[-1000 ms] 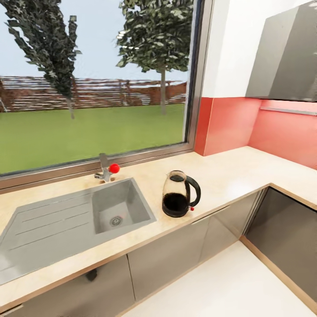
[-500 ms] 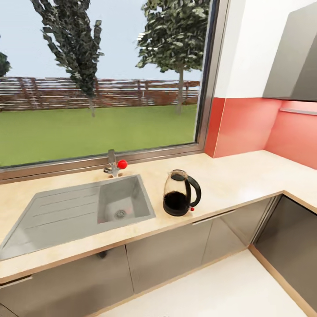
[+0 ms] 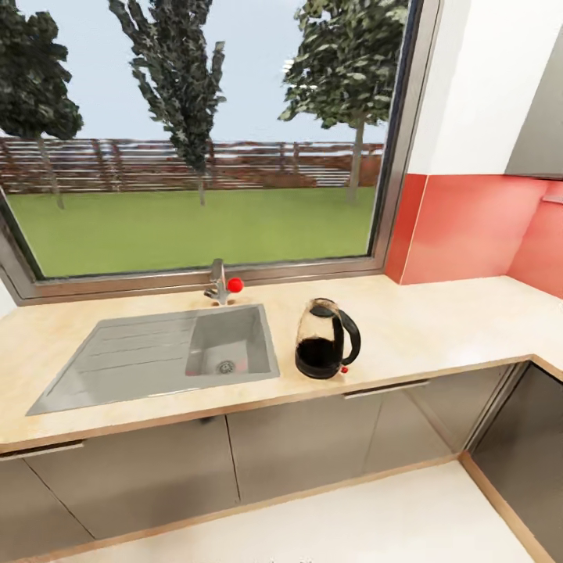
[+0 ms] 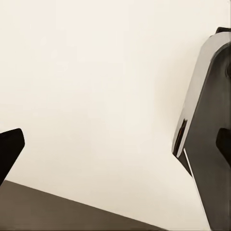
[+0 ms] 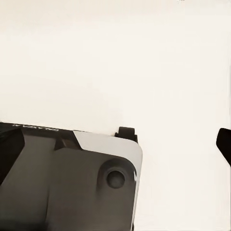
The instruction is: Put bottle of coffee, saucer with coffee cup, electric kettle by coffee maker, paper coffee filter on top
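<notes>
The long light-wood kitchen countertop (image 3: 438, 332) runs over grey cabinet fronts (image 3: 305, 446) below a wide window (image 3: 203, 141); at its right end it turns a corner under a red backsplash (image 3: 469, 227). The rounded, dark-tinted clear glass electric kettle (image 3: 324, 340) stands upright on the countertop close to the front edge; it sits just beside the right rim of the grey steel sink (image 3: 156, 356) without touching it; its black loop handle faces the right end of the countertop; its small red switch shows low at the handle's foot. A steel tap with a red knob (image 3: 223, 285) stands at the sink's rear edge, against the window frame; the sink's drainboard lies toward the left end of the countertop; the basin lies on the kettle side. The countertop to the right of the kettle is bare light wood up to the corner. A pale floor (image 3: 313, 524) lies before the cabinets.

In the left wrist view, dark finger tips of the left gripper (image 4: 115, 144) sit at opposite picture edges, spread wide with nothing between them; a grey robot part (image 4: 207, 125) lies beyond over pale floor. In the right wrist view, the right gripper (image 5: 118, 144) likewise shows dark tips far apart, holding nothing, above a grey robot part (image 5: 72, 183).
</notes>
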Motion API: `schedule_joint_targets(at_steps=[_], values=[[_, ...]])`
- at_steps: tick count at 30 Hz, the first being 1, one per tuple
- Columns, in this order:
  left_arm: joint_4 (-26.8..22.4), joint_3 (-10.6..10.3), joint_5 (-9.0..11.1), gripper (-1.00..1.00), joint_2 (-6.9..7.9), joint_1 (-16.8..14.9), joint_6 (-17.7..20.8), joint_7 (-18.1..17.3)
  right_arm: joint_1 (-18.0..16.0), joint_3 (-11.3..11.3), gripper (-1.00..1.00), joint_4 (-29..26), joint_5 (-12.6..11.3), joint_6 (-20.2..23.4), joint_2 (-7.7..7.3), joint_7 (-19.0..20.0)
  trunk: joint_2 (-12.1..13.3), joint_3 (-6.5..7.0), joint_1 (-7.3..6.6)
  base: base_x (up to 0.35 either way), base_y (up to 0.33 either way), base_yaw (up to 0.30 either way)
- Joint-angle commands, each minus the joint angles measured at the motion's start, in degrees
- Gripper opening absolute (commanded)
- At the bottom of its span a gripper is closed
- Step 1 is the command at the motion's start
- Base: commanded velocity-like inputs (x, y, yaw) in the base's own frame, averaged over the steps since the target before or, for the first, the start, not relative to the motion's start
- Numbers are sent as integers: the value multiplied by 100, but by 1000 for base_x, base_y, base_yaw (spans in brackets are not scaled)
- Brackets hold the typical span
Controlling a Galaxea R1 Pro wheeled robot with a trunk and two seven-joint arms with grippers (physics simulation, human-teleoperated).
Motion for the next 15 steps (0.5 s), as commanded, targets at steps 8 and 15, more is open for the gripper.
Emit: schedule_joint_targets(at_steps=[8,15], values=[[-1,-41,67,100,-7,-4,-16,22,-2,2,100,-6,56,6,-11,16,-12,-13,2,-183,-160,29],[-6,-79,60,100,1,-4,-21,17,-2,4,100,-19,55,14,66,28,-12,-13,2,-42,-2,0]])
